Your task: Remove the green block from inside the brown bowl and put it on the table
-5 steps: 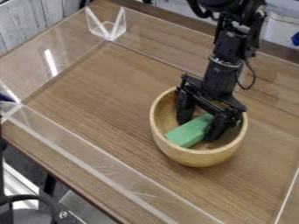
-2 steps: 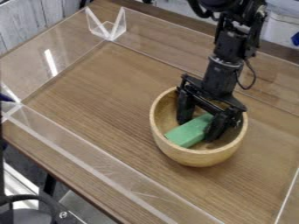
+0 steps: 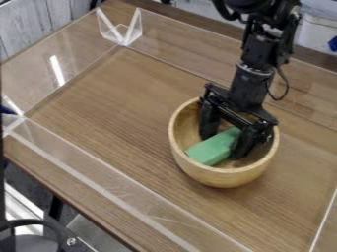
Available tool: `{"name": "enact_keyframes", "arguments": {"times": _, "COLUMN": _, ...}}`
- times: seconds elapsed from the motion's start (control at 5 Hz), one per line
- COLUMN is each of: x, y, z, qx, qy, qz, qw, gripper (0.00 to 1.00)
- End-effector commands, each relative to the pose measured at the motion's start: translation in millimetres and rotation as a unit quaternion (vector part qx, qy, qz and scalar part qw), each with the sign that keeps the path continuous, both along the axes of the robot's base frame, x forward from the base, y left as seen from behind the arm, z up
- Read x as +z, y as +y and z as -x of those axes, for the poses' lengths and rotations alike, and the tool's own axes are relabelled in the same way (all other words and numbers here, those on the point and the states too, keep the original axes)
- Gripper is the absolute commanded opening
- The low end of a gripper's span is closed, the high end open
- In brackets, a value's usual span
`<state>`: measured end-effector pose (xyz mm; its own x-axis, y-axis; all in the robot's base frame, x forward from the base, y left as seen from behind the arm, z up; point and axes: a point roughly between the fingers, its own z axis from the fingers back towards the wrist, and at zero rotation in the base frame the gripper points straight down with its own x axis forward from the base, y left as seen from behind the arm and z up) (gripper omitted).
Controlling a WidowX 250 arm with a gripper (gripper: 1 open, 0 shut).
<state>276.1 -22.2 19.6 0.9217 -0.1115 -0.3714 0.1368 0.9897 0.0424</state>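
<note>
A light tan wooden bowl, the brown bowl (image 3: 198, 169), rests on the table (image 3: 118, 108) toward the right. Inside it lies the green block (image 3: 211, 149), tilted against the bowl's inner side. My black gripper (image 3: 232, 129) reaches down into the bowl from the upper right. Its jaws stand open, one finger on each side of the block's upper end. I cannot tell whether the fingers touch the block.
Low clear acrylic walls (image 3: 59, 74) edge the tabletop, with a clear bracket (image 3: 121, 30) at the far corner. The black arm (image 3: 263, 49) rises over the bowl at the upper right. Bare wood spreads left of the bowl.
</note>
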Motion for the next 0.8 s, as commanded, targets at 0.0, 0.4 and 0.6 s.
{"name": "enact_keyframes", "arguments": {"times": 0.0, "x": -7.4, "y": 17.4, "z": -2.2, "qx": 0.010, "qy": 0.003, "qz": -0.018, "qw": 0.9998, "gripper": 1.00}}
{"name": "enact_keyframes", "arguments": {"times": 0.4, "x": -8.4, "y": 18.3, "z": -4.5, "qx": 0.011, "qy": 0.001, "qz": -0.019, "qw": 0.9998, "gripper": 1.00}}
{"name": "enact_keyframes", "arguments": {"times": 0.6, "x": -9.0, "y": 18.9, "z": -5.6, "qx": 0.012, "qy": 0.000, "qz": -0.019, "qw": 0.9997, "gripper": 1.00}}
